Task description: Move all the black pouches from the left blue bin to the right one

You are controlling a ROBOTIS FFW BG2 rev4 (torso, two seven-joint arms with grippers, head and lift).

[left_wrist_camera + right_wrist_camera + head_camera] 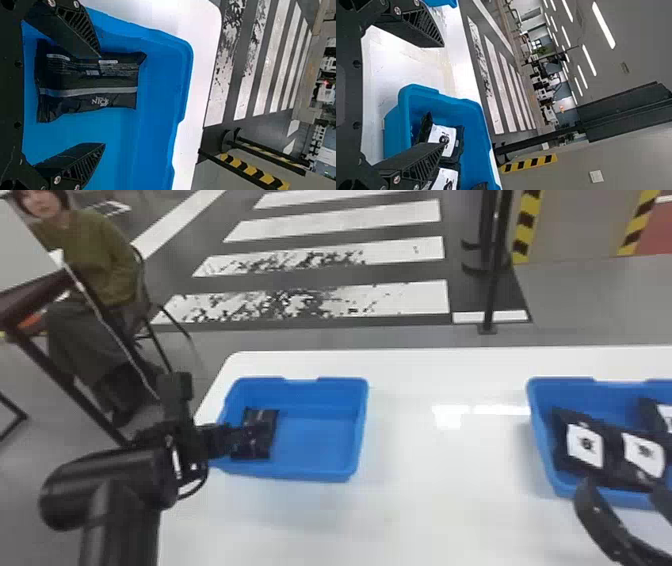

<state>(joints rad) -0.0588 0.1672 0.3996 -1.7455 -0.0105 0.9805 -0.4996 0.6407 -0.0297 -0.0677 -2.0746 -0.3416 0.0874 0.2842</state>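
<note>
We see one black pouch (85, 81) in the left bin (320, 478), lying flat by that bin's left wall with small print and a pale stripe on its upper face. Over it we have the left end effector (102, 100), its two fingers spread wide. One overlaps the pouch's edge in the left wrist view, while the other stands apart from it above the bin floor, so we have no grip on it.

Across the table (425, 500), the right bin (538, 430) holds at least three pouches with white labels: one (585, 445) near its left wall, a second (644, 452) just beside that, and a third (657, 415) farther back, cut off by the head view's edge. Our right end effector (443, 95) is at that bin's near side, fingers well apart and nothing between them.

We judge the job nearly done: as far as we can see, only the one pouch is left to move. Next we need to close on it squarely, lift it clear of the rim and get it over to the right bin; a grip on just its edge could let it slip.
</note>
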